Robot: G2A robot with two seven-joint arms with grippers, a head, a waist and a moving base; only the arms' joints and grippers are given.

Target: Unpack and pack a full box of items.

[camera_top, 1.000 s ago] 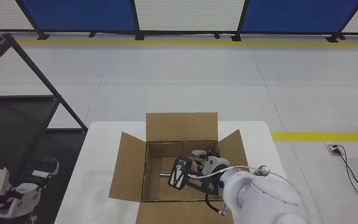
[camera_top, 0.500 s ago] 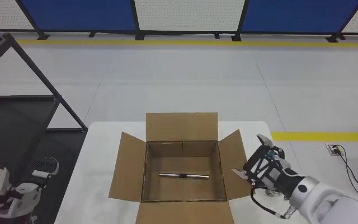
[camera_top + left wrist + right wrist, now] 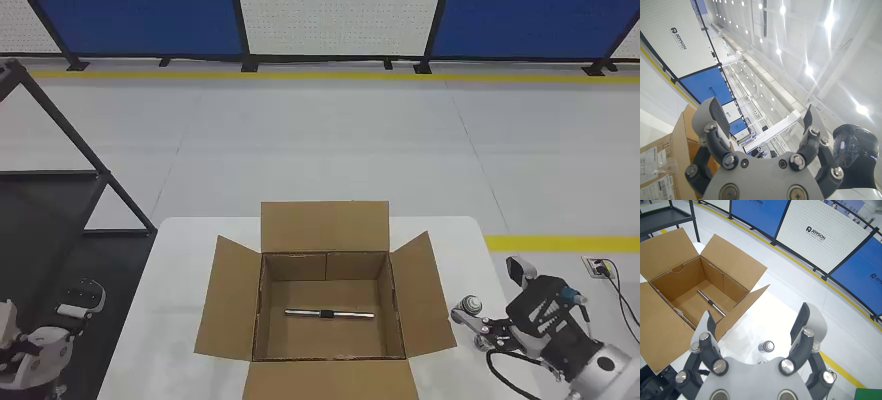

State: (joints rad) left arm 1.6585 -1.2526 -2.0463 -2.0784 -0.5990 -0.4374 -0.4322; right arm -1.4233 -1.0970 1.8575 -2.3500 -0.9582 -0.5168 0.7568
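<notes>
1. Holds nothing in the right claw [image 3: 758,315]; stands wide open, with the ribbed pads [image 3: 800,321] pointing out roughly level.
2. Finds just below the claw a small spray can [image 3: 766,346], upright on the bench and apart from both pads. Probably light, stiff and smooth. Round too, so likely to slip and easy to tip over. Better to close across the body under the cap, not on the cap itself.
3. Finds ahead of the claw and lower, inside the open box [image 3: 723,277], a metal rod [image 3: 711,302] lying flat on the box floor, apart from all four walls. Judged stiff, polished, heavy for its thickness and ready to roll. Best to take at the dark band in the middle, for balance and for less slip, with the pads across the rod.
4. Must mind the nearest flap [image 3: 751,302], spread out between the claw and the box opening. Soft cardboard: bends when pushed and could drag the box along. Go over it, then straight down. Enough room around the rod for open pads.
5. Has the can close to the bench edge, as judged from the top view, so little margin on that side. Set things down more inward.
6. Keeps the left claw [image 3: 762,111] turned up toward the ceiling, just beside a cardboard face with labels, also spread wide and empty.
</notes>
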